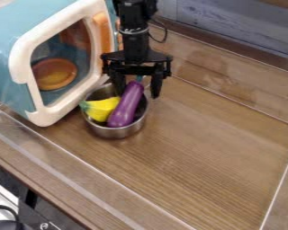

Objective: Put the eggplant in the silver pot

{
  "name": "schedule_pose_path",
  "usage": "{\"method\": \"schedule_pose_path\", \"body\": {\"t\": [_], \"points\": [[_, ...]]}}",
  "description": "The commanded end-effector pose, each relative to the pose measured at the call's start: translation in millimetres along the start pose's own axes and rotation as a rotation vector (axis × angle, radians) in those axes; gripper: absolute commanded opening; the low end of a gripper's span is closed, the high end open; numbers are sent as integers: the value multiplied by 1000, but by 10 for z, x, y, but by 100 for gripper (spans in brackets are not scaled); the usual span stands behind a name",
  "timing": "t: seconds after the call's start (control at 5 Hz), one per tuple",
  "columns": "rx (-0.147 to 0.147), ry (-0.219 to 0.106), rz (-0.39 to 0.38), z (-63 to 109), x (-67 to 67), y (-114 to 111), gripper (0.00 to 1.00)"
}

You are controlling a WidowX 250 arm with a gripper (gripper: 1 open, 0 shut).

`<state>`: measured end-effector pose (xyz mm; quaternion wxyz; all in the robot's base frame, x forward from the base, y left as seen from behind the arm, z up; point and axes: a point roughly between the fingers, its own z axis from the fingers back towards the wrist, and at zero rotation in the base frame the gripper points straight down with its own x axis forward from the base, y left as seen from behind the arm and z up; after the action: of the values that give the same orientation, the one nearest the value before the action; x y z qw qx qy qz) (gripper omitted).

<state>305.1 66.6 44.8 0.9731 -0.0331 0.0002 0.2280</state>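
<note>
Judging by how things lie, you have the task all but finished: the eggplant [127,105] sits inside the silver pot [115,131], its lower end down in the bowl of it and its upper end leaning up toward the rim on the robot's side. Your gripper [137,89] is released, its fingers spread wide just above and behind the pot, close to the eggplant's upper end; whether a finger brushes it, you cannot tell from this view. What is left, as you might judge it, is only to lift the arm straight up and away, taking care that a finger does not catch the eggplant or tip the pot's edge.

Looking at the eggplant itself, you see a glossy, deep purple, elongated toy, fuller at the end nearer you and slimmer toward the gripper, with a pale highlight along its skin. It lies slantwise beside the yellow toy [101,109], which shares the pot with it. You cannot make out its stem end clearly, since the dark fingers crowd that spot.
</note>
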Motion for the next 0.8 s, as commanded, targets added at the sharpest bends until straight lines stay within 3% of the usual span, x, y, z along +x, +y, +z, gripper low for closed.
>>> {"method": "schedule_pose_path", "body": {"t": [0.0,0.2,0.6], "points": [[-16,-58,-4,191,104,-40,100],[-18,-59,-5,205,107,-68,100],[-20,-56,-86,195,230,20,100]]}}
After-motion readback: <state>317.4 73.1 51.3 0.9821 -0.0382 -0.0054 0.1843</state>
